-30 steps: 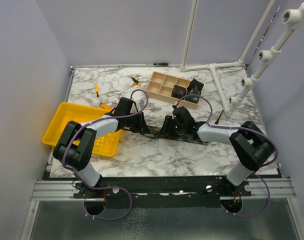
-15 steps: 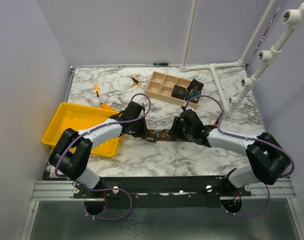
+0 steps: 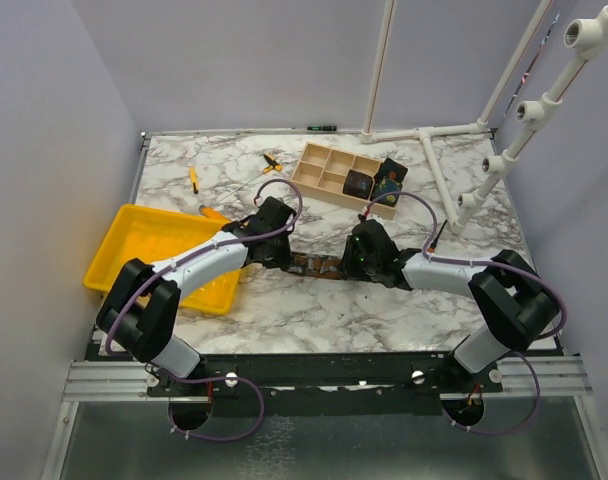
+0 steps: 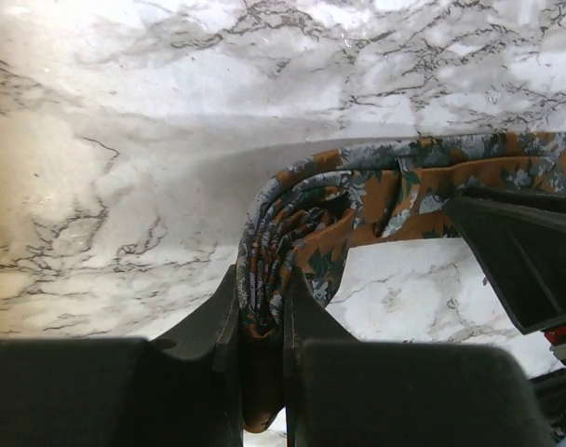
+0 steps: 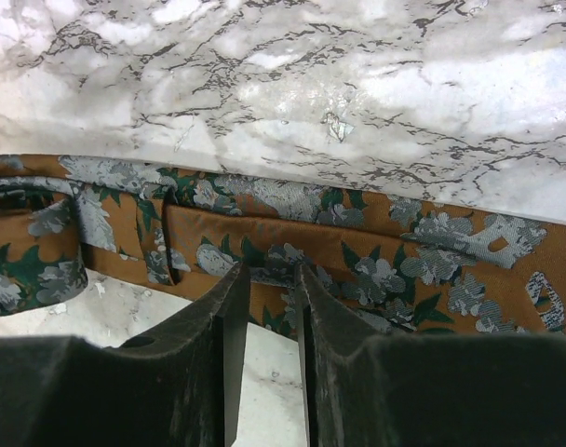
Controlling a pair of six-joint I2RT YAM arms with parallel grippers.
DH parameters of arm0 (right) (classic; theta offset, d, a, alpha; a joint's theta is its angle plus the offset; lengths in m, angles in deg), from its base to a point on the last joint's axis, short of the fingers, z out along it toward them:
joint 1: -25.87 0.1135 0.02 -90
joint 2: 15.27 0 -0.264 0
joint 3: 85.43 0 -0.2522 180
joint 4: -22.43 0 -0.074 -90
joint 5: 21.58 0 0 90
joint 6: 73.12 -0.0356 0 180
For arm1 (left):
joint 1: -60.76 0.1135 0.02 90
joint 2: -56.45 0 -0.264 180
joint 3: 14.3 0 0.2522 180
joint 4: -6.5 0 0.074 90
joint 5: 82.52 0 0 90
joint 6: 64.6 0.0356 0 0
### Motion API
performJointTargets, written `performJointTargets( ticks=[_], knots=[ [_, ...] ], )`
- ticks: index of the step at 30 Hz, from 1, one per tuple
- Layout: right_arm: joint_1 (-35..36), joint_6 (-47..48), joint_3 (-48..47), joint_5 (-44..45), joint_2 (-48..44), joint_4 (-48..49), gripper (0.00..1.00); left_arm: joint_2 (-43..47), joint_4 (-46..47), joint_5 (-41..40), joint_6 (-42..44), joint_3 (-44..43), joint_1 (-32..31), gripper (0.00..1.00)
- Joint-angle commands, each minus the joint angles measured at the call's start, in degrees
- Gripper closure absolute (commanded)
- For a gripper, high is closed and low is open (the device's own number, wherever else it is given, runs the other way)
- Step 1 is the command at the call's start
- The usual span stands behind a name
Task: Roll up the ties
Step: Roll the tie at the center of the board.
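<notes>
A rust-brown tie [image 3: 319,267] with grey-green flowers lies stretched on the marble between my two grippers. My left gripper [image 3: 286,262] is shut on the tie's bunched, folded end [image 4: 262,293]. From that end the strip [image 4: 395,182] runs off to the right. My right gripper [image 3: 346,264] has its jaws narrowed on the tie's lower edge [image 5: 404,247], and the fabric puckers between its fingertips [image 5: 271,272]. Two rolled dark ties [image 3: 359,182] [image 3: 389,180] sit in the wooden box [image 3: 324,160].
A yellow tray [image 3: 134,240] stands at the left, under the left arm. Orange-handled screwdrivers [image 3: 193,178] [image 3: 272,162] lie at the back. White pipes [image 3: 439,175] run along the back right. The right gripper's dark finger [image 4: 525,261] shows in the left wrist view.
The right gripper has moved a little away from the left one, drawing the tie into a strip between them. The right jaws have narrowed onto the tie's edge. The left grip is unchanged.
</notes>
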Motion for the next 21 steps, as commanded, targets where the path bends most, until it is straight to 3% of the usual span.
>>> performJointTargets(
  ticks=[1,8,15,21],
  knots=[
    [-0.3,-0.6,4.3,0.9,0.6,-2.4,0.69,-1.5,-7.1,-8.5,2.0,-4.0,-0.3,1.00],
    [-0.3,-1.4,6.3,0.2,-1.4,-2.4,0.69,-7.1,-16.0,-19.9,5.1,-12.3,-3.5,1.00],
    [-0.3,-1.8,7.2,-1.4,-10.6,-5.0,0.49,-14.0,-23.6,-27.8,6.0,-19.8,-6.9,1.00],
    [-0.2,-2.6,10.4,-3.7,-19.5,-6.9,0.48,-19.6,-31.0,-36.6,4.1,-25.6,-10.8,1.00]
  ],
)
